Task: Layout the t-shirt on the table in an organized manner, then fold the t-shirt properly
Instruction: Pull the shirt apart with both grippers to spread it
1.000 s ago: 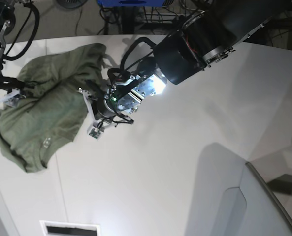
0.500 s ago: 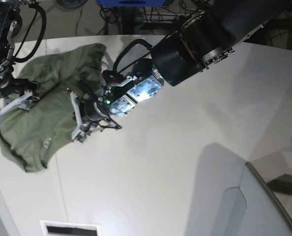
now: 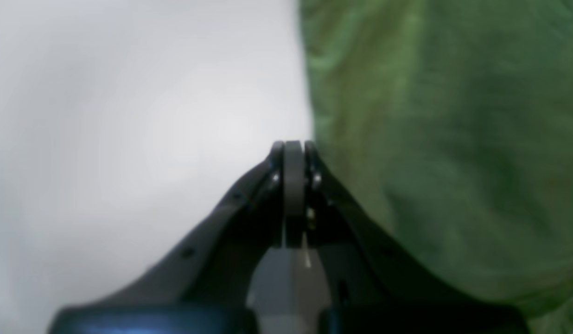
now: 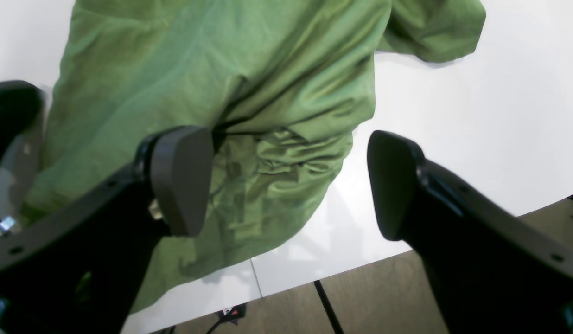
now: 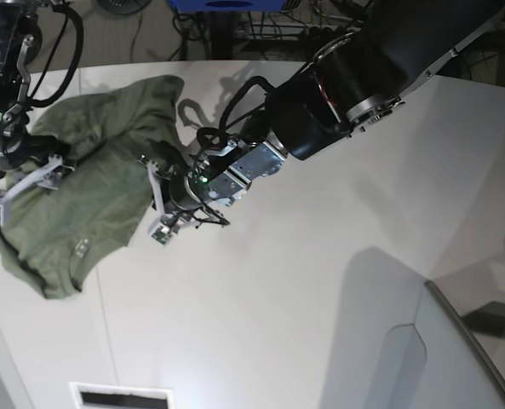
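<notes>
One crumpled t-shirt (image 5: 90, 183) lies at the table's (image 5: 320, 281) ten o'clock corner. Two arms flank it: the left gripper (image 3: 293, 150), pinched closed and empty, beside its hem; the right gripper (image 4: 286, 181) gaping above it.

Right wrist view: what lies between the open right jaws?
Rumpled t-shirt fabric toward one side and bare white table toward the other lie beneath the right gripper; the jaws stand wide, holding nothing.

We note a brownish floor (image 4: 360, 301) with a dark seam beyond the tabletop edge. Black cables (image 5: 197, 30) and a blue object (image 5: 231, 4) lie behind.
</notes>
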